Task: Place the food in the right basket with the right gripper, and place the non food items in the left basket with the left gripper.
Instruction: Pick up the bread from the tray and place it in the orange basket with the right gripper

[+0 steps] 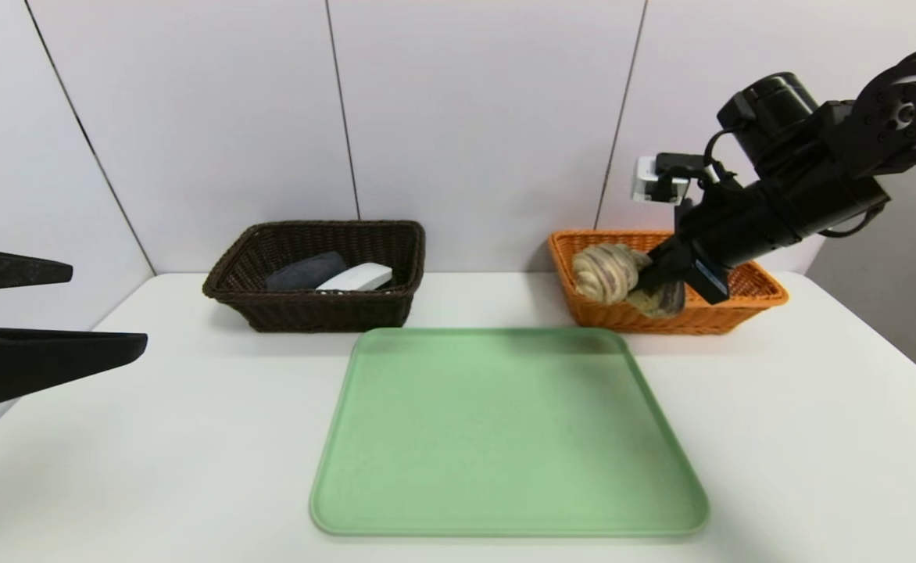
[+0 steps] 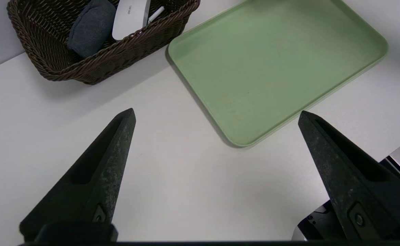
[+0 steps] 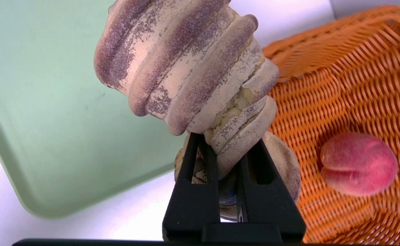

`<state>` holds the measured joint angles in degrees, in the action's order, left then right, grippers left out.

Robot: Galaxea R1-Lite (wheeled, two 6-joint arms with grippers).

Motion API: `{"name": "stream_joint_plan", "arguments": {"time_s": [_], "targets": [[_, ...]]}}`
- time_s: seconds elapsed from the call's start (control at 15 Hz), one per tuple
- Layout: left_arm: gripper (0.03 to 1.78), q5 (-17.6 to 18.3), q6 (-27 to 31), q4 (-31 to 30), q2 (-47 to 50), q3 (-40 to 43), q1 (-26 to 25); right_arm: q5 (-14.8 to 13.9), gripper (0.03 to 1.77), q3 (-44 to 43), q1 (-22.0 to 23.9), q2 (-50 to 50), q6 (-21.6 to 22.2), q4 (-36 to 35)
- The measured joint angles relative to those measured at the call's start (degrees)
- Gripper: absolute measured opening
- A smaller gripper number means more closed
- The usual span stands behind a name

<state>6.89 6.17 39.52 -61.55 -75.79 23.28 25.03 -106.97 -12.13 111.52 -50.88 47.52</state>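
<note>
My right gripper (image 1: 653, 274) (image 3: 225, 145) is shut on the striped bread roll (image 1: 610, 271) (image 3: 193, 65), holding it above the near left part of the orange-tan basket (image 1: 747, 293) (image 3: 350, 85). A pink-red peach (image 3: 357, 164) lies on that basket's floor. The dark brown basket (image 1: 309, 309) (image 2: 118, 58) holds the rolled grey cloth (image 1: 302, 271) (image 2: 90, 27), the white block (image 1: 356, 277) (image 2: 130, 17) and the white pen (image 2: 156, 14). My left gripper (image 1: 106, 309) (image 2: 217, 116) hangs open over the table at the far left, with nothing between its fingers.
A bare green tray (image 1: 505, 430) (image 2: 275, 58) (image 3: 50, 102) lies in the middle of the white table (image 1: 192, 438), in front of both baskets. Grey wall panels stand right behind the baskets.
</note>
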Motion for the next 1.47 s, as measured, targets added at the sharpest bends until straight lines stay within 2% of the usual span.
{"name": "stream_joint_plan", "arguments": {"time_s": [0.2, 0.33, 0.6, 0.93, 1.4, 1.47], "targets": [[1.69, 0.05, -0.05, -0.02, 0.12, 0.29, 0.0, -0.3, 0.19, 0.13, 2.0, -0.17, 9.73, -5.55], [1.69, 0.07, -0.11, -0.02, 0.15, 0.38, 0.0, -0.59, 0.19, 0.2, 3.86, 0.26, 13.15, -9.22], [1.69, 0.13, -0.13, -0.05, 0.17, 1.01, 0.0, -1.05, 0.19, 1.63, 6.51, 2.6, 13.7, -15.06], [1.69, 0.02, -0.16, -0.02, 0.41, 1.4, -0.02, -1.0, 0.19, 2.21, 7.23, 7.36, 14.23, -23.52], [1.69, 0.02, -0.22, -0.02, 0.55, 1.9, -0.09, -1.0, 0.19, -0.69, 5.85, 12.18, 16.3, -24.78], [1.69, 0.05, -0.22, -0.02, 0.55, 1.97, -0.11, -0.98, 0.36, -0.77, 5.74, 12.41, 16.43, -24.7]]}}
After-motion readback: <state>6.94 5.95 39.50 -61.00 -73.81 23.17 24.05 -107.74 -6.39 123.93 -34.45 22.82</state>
